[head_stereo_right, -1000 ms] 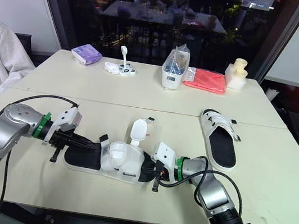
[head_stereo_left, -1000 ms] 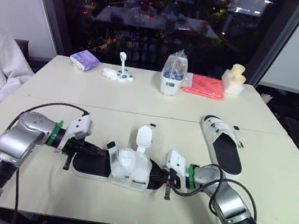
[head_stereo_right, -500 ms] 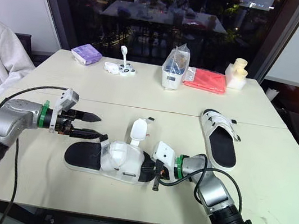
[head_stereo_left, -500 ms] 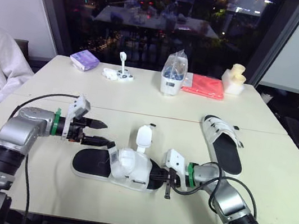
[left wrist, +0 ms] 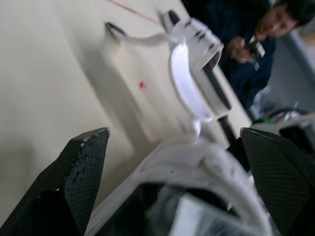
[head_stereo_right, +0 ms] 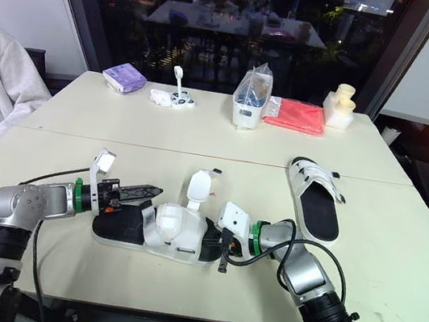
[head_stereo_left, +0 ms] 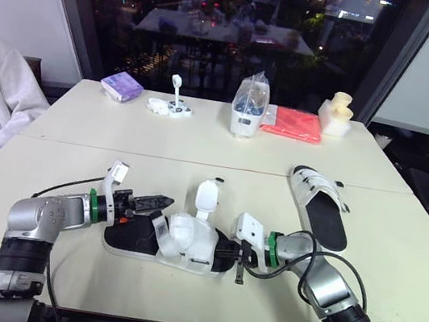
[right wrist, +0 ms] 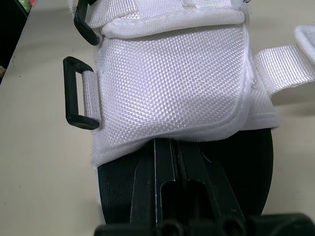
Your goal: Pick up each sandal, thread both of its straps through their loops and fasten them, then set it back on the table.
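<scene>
- The near sandal (head_stereo_left: 183, 243) lies flat at the middle of the front part of the counter (head_stereo_left: 398, 264). It has a black sole and a white woven upper.
- One white strap (head_stereo_left: 206, 196) of it stands up, free. A black rectangular loop (right wrist: 74, 93) sticks out from the side of the upper.
- The right gripper (right wrist: 168, 147) has its jaws shut together at the toe end of this sandal; both black fingers lie on the footbed, under the edge of the upper.
- The left gripper (head_stereo_left: 166, 200) hangs over the heel end, jaws apart and holding nothing.
- The second sandal (head_stereo_left: 320, 208) lies to the right, well apart, with its straps across it.
- On the far side of the counter, a clear plastic bag (head_stereo_left: 251, 92) with blue things inside sits in a white tub (head_stereo_left: 242, 123).
- Beside the tub there is a flat red cloth (head_stereo_left: 292, 123), and far to the left a purple packet (head_stereo_left: 122, 86).
</scene>
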Tool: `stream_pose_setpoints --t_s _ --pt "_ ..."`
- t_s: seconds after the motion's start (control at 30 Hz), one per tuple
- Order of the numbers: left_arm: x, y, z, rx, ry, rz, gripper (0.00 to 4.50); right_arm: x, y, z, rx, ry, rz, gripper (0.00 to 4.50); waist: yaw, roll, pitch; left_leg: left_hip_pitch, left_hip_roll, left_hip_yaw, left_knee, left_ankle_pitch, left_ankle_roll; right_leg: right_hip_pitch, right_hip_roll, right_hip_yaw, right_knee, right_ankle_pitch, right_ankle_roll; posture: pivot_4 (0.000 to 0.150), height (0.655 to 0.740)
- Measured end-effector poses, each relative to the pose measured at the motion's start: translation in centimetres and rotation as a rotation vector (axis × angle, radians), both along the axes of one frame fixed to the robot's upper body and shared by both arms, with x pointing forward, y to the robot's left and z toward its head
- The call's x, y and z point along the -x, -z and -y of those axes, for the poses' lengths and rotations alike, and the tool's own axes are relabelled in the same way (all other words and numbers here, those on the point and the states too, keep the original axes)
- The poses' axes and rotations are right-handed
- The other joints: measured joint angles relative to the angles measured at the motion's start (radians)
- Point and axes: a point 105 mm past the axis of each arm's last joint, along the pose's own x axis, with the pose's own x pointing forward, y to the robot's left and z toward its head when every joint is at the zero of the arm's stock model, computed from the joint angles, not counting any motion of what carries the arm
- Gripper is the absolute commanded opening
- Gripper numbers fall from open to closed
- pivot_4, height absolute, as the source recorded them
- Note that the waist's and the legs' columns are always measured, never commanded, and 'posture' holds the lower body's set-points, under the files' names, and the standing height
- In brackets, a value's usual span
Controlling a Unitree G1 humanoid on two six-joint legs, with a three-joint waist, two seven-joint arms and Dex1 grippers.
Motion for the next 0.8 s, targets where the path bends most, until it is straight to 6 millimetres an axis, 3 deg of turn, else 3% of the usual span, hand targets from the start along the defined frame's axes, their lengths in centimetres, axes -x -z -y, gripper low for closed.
stream_pose_setpoints --t_s 0.07,0.13,0.33,0.6,0.8 --pt "0.2 0.2 0.3 0.005 0.0 -0.016 4.44 0.0 0.0 0.0 0.0 0.0 0.0 0.0 0.0 0.0 0.0 0.0 0.0 0.0 0.0 0.0 0.0 0.0 0.0 0.0 0.0 0.0 0.0 0.15 0.74" --pt "0.4 0.3 0.4 0.013 -0.005 -0.019 3.92 0.0 0.0 0.0 0.0 0.0 0.0 0.0 0.0 0.0 0.0 0.0 0.0 0.0 0.0 0.0 0.0 0.0 0.0 0.0 0.0 0.0 0.0 0.15 0.74" --pt "0.4 0.0 -0.3 -0.025 -0.028 -0.005 3.92 0.0 0.0 0.0 -0.001 0.0 0.0 0.0 0.0 0.0 0.0 0.0 0.0 0.0 -0.002 0.0 -0.001 0.0 0.0 0.0 -0.001 -0.001 -0.003 0.15 0.74" --pt "0.1 -2.3 -1.6 -0.112 -0.033 0.034 3.92 0.2 0.0 -0.1 -0.001 -0.007 0.002 0.0 -0.001 0.0 0.0 0.001 0.0 0.0 -0.012 0.004 -0.006 -0.001 0.0 0.0 -0.009 0.001 -0.006 0.15 0.74" --pt "2.7 -2.0 -1.4 -0.067 0.051 -0.108 3.92 0.3 0.0 -0.3 -0.002 -0.016 0.006 0.0 -0.002 0.0 0.0 0.001 0.0 0.0 -0.016 0.005 -0.009 -0.003 0.0 -0.001 -0.01 0.003 -0.005 0.15 0.74"
